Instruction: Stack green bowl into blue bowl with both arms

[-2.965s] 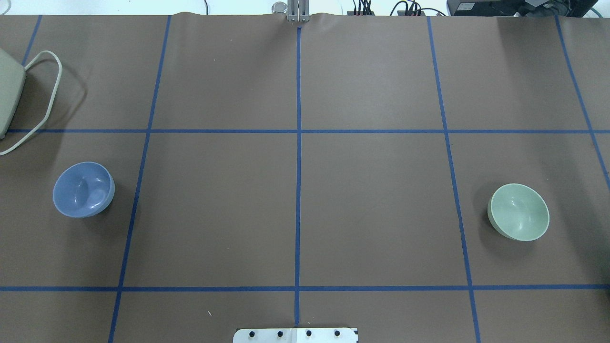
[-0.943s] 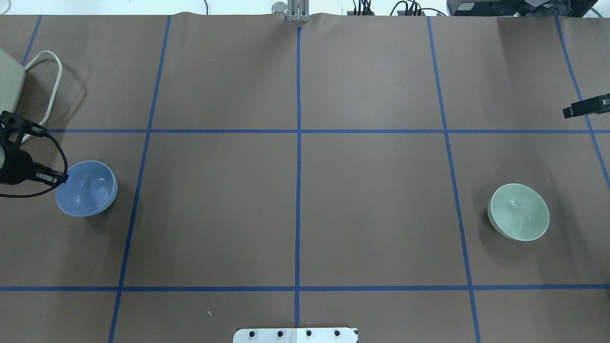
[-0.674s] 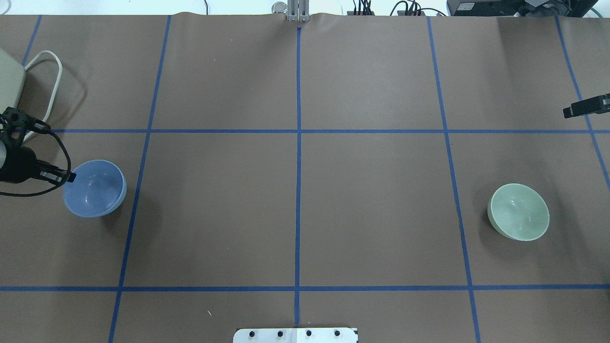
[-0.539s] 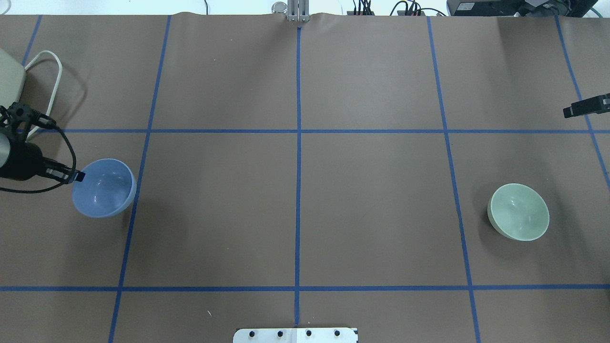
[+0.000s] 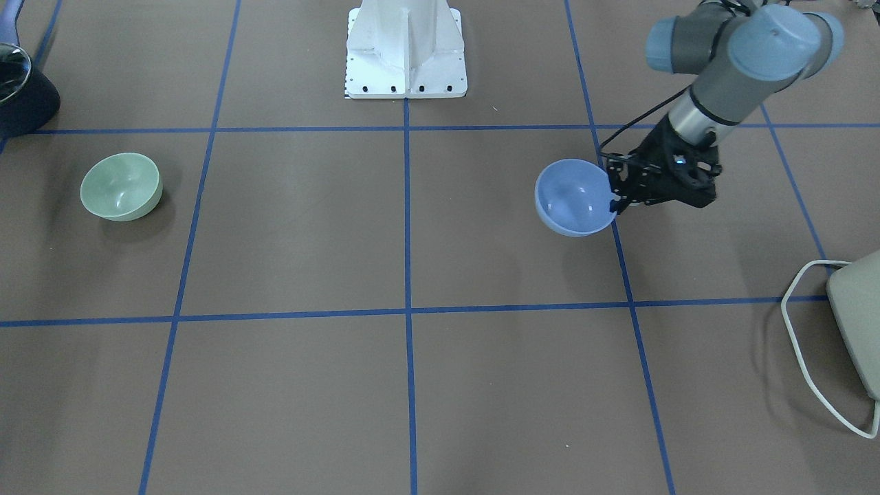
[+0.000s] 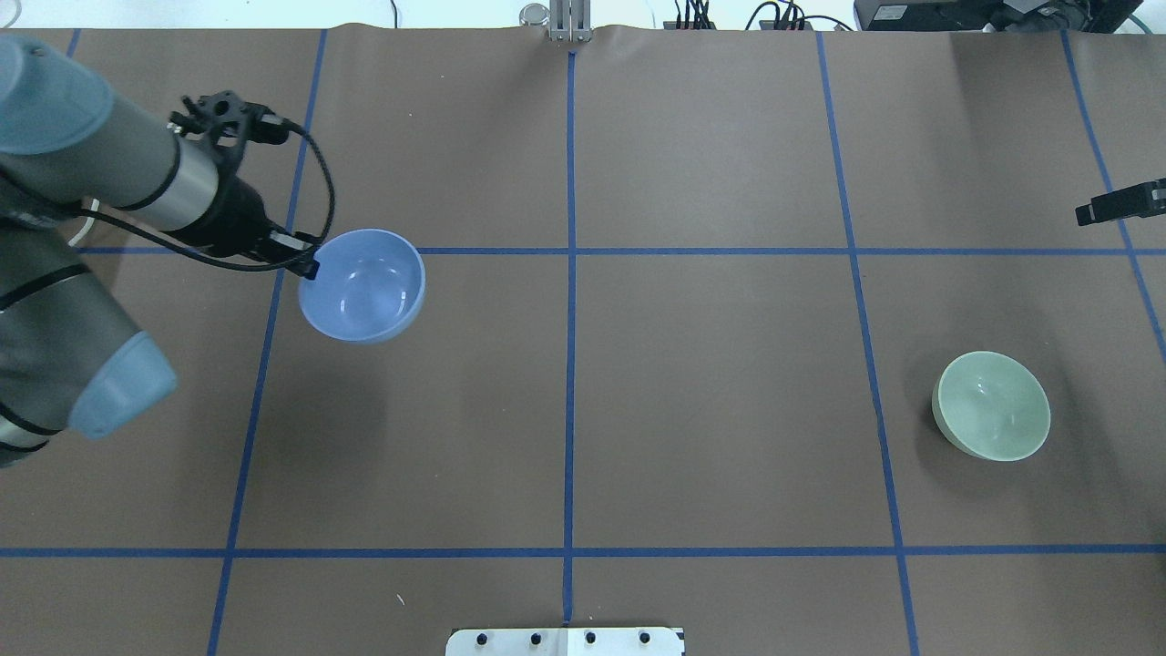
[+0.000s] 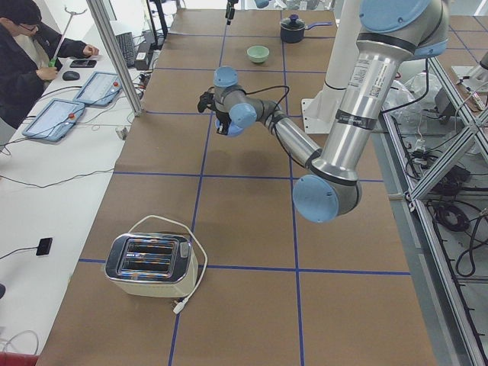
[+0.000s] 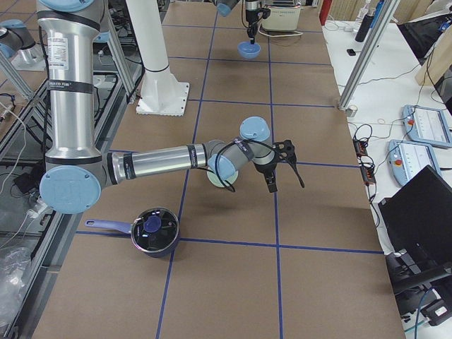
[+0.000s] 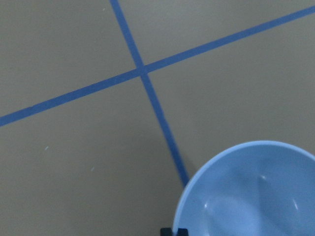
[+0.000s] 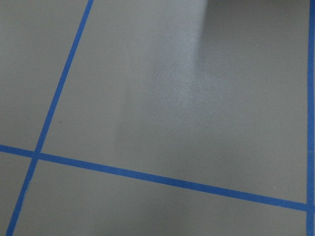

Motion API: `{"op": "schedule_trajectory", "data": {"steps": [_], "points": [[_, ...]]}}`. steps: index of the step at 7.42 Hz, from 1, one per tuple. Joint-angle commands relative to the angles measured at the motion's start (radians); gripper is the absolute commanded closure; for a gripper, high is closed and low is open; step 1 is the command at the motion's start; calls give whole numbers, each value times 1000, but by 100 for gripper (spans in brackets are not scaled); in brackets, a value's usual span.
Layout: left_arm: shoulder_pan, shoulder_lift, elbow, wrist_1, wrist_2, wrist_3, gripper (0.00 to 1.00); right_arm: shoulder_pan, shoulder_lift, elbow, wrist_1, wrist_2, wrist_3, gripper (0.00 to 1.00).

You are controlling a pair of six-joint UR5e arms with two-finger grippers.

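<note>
Overhead, we see only a black sliver of the right gripper [image 6: 1116, 206] at the frame's edge; the exterior right view gives us the whole of it, fingers spread with nothing between them, while its wrist camera catches only brown paper [image 10: 172, 98] and blue tape [image 10: 147, 177]. The green bowl [image 6: 991, 405] sits on the table [image 6: 710, 383] well apart from those jaws, nearer the robot's base than they are, mouth up; in the exterior right view the right arm [image 8: 155, 162] hides most of it. The left gripper [image 5: 615, 203] is clenched on the blue bowl [image 6: 363, 285], pinching the rim on the side nearest its wrist, so the bowl hangs just beyond the fingertips [image 9: 166, 232], which the left wrist view shows at the rim. That bowl faces mouth up, its shadow lying apart from it. Both are round, with no long axis.
</note>
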Motion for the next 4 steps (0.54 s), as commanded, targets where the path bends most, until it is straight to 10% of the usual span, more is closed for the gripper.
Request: {"op": "schedule_trajectory", "data": {"steps": [1,4], "points": [[141,-201,123,78,122,-188,100,0,2,-1,0,0,0,0],[215,-304,277,-32,188,-230,100,0,3,-1,0,0,0,0]]}}
